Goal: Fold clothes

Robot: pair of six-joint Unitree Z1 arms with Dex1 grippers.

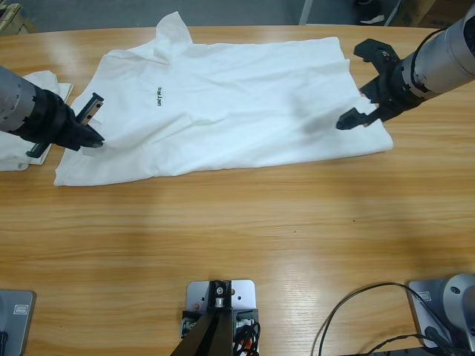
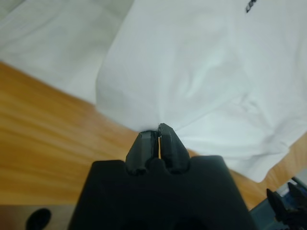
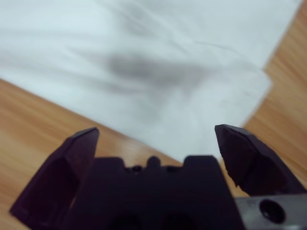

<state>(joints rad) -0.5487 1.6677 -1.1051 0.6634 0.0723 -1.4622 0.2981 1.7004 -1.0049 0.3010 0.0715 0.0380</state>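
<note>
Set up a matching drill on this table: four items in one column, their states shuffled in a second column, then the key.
Items
1. left gripper
2. right gripper
3. white fabric shirt with small black chest lettering
4. second white garment

States
A. spread out flat across the long wooden table
B. lying at the table's edge, behind the left arm
C. jaws wide open, above the shirt's corner
D. jaws pinched on the shirt's edge

Pairs: 1-D, 2-C, 3-A, 4-B

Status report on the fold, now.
Left tool shut on white fabric shirt with small black chest lettering, pinching its edge. Right tool open above the opposite end. Second white garment lies beside left arm.
</note>
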